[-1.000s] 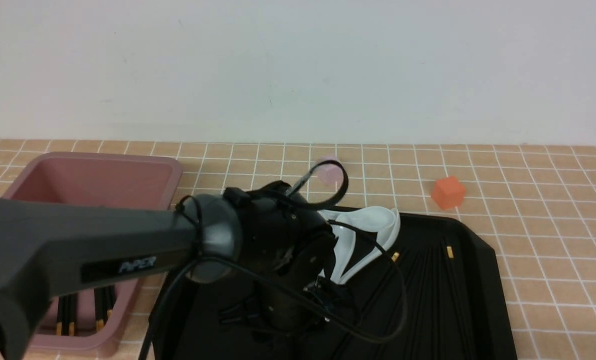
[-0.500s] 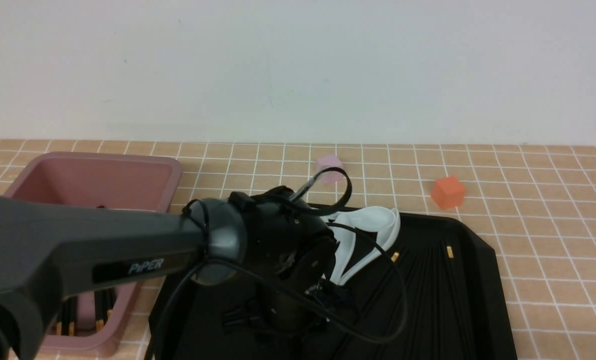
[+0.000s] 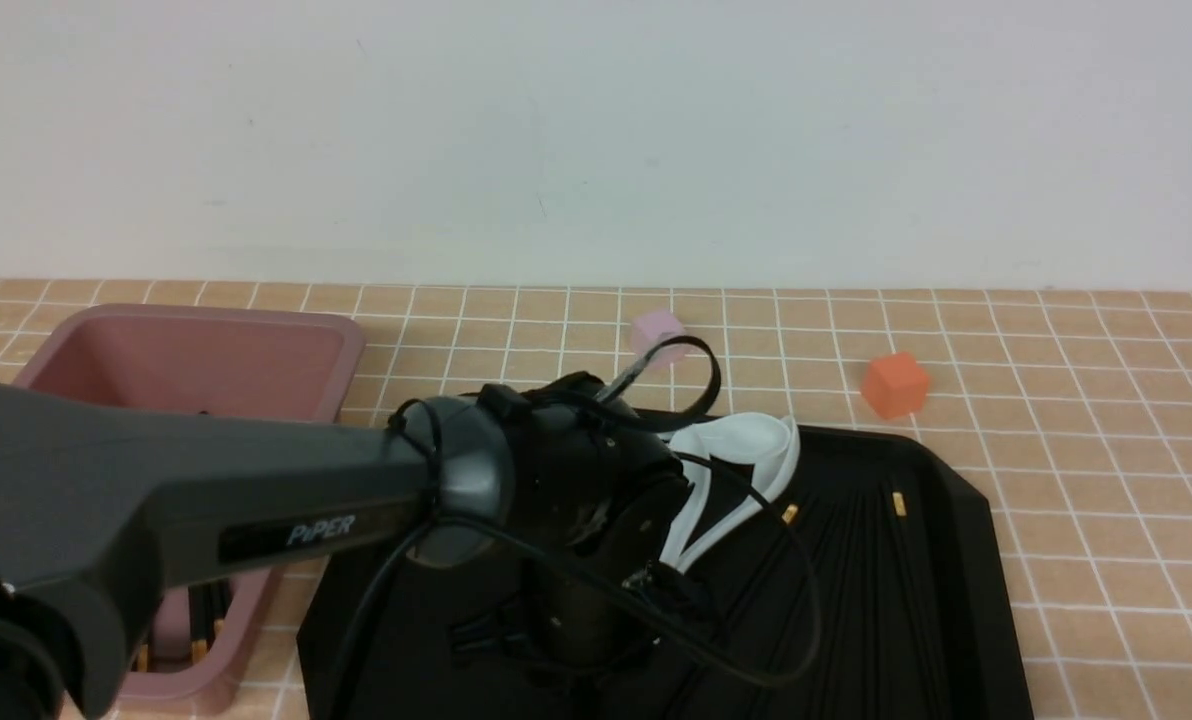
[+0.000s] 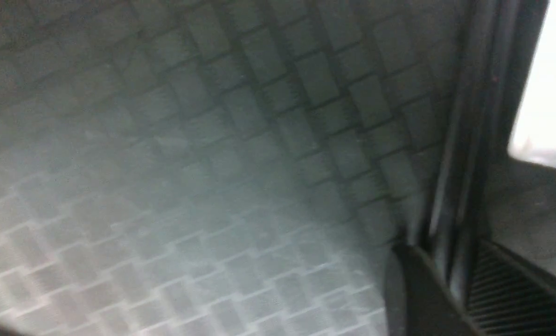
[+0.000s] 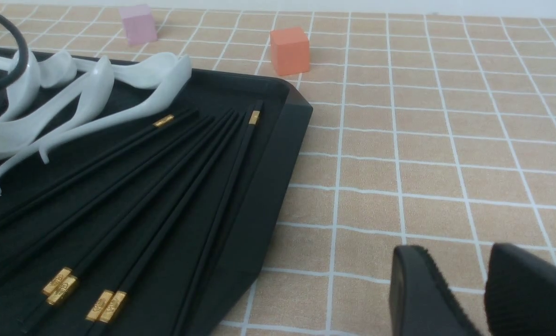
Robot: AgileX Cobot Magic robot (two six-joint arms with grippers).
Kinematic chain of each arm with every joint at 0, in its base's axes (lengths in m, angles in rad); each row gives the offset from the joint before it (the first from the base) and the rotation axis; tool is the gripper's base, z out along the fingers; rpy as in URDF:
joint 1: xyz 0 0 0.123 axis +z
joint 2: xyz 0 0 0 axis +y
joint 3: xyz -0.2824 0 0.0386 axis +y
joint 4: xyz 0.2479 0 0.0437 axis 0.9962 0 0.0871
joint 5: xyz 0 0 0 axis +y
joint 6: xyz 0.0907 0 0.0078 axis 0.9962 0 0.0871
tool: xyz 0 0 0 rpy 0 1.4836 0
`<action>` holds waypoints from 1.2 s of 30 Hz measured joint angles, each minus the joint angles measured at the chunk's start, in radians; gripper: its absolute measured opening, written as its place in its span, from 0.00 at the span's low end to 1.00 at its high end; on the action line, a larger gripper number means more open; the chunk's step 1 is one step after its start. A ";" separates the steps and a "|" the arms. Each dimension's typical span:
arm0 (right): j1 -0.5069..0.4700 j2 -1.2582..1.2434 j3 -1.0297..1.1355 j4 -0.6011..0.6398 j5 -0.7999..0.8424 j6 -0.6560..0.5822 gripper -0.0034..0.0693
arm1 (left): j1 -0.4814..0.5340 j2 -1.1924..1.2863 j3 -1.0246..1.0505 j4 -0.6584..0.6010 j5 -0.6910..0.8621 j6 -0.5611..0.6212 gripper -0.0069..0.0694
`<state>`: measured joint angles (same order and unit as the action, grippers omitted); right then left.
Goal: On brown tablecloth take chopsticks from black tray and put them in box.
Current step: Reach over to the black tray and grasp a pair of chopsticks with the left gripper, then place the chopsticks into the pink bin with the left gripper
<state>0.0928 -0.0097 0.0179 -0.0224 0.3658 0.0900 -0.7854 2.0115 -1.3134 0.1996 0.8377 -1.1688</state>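
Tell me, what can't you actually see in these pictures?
- Left gripper: front view, its own wrist hides the jaws; wrist view too blurred.
- Box contents: front view, the arm covers most of the inside.
- Chopsticks count: right wrist view, picture edge cuts them off.

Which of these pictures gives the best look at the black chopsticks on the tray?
The right wrist view: the chopsticks lie fanned out, close up, gold bands clear. The front view shows only a few faint lines beside the arm. The left wrist view is too blurred to tell.
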 joint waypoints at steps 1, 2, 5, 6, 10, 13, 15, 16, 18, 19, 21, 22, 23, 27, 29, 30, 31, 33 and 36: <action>0.000 0.000 0.000 0.000 0.000 0.000 0.38 | 0.000 0.000 0.000 0.001 0.012 -0.001 0.25; 0.000 0.000 0.000 0.000 0.000 0.000 0.38 | 0.000 0.000 0.000 0.002 0.015 -0.001 0.24; 0.000 0.000 0.000 0.001 0.000 0.000 0.38 | 0.000 0.000 -0.002 0.008 0.043 0.005 0.24; 0.000 0.000 0.000 0.001 0.000 0.000 0.38 | 0.000 0.000 -0.002 0.009 0.046 0.006 0.24; 0.000 0.000 0.000 0.001 0.000 0.000 0.38 | 0.001 -0.026 0.008 0.037 0.093 0.015 0.24; 0.000 0.000 0.000 0.000 0.000 0.000 0.38 | 0.001 -0.093 0.021 0.049 0.147 0.023 0.24; 0.000 0.000 0.000 0.000 0.000 0.000 0.38 | 0.003 -0.170 0.021 0.072 0.158 0.025 0.24; 0.000 0.000 0.000 0.000 0.000 0.000 0.38 | 0.012 -0.213 0.018 0.084 0.161 0.026 0.24; 0.000 0.000 0.000 0.000 0.000 0.000 0.38 | 0.041 -0.300 0.007 0.100 0.174 0.037 0.24; 0.000 0.000 0.000 0.000 0.000 0.000 0.38 | 0.056 -0.325 0.002 0.105 0.180 0.046 0.24; 0.000 0.000 0.000 0.000 0.000 0.000 0.38 | 0.119 -0.397 -0.008 0.117 0.211 0.100 0.24; 0.000 0.000 0.000 0.001 0.000 0.000 0.38 | 0.151 -0.420 -0.010 0.121 0.227 0.130 0.24; 0.000 0.000 0.000 0.001 0.000 0.000 0.38 | 0.212 -0.448 -0.012 0.125 0.263 0.190 0.24; 0.000 0.000 0.000 0.001 0.000 0.000 0.38 | 0.377 -0.478 -0.012 0.132 0.348 0.329 0.24; 0.000 0.000 0.000 0.001 0.000 0.000 0.38 | 0.457 -0.472 -0.009 0.132 0.350 0.379 0.24; 0.000 0.000 0.000 0.001 0.000 0.000 0.38 | 0.478 -0.468 -0.009 0.132 0.347 0.390 0.24; 0.000 0.000 0.000 0.001 0.000 0.000 0.38 | 0.518 -0.457 -0.008 0.133 0.333 0.407 0.24; 0.000 0.000 0.000 0.001 0.000 0.000 0.38 | 0.559 -0.430 -0.008 0.135 0.303 0.438 0.24; 0.000 0.000 0.000 0.001 0.000 0.000 0.38 | 0.583 -0.380 -0.007 0.140 0.268 0.480 0.24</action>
<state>0.0928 -0.0097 0.0179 -0.0216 0.3658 0.0900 -0.2025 1.6312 -1.3206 0.3394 1.1056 -0.6887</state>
